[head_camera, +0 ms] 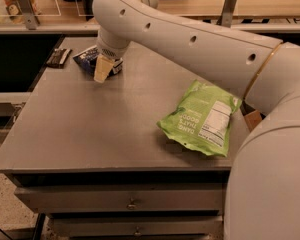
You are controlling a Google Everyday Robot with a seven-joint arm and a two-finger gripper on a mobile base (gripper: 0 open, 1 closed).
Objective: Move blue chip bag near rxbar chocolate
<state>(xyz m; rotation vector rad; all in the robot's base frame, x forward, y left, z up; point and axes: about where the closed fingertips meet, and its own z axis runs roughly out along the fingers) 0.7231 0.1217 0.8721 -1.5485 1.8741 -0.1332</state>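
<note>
Table (90, 119): smooth grey top with a dull, brushed-metal look. Arm (190, 39): smooth white plastic shell with a soft sheen; the gripper (102, 70), at the table's far left over the blue chip bag (87, 58), looks cream and matt. Blue chip bag: dark glossy foil; chocolate bar (57, 57): dark film wrapper; green bag (202, 116): wrinkled, slightly shiny film with a white printed label.

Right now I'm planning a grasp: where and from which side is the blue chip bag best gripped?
Probably its near right edge, from above. The blue chip bag lies flat and wrinkled on the table, so an edge is thin enough to pinch. The gripper hangs just over that edge, and the rxbar chocolate lies close on the bag's left.
</note>
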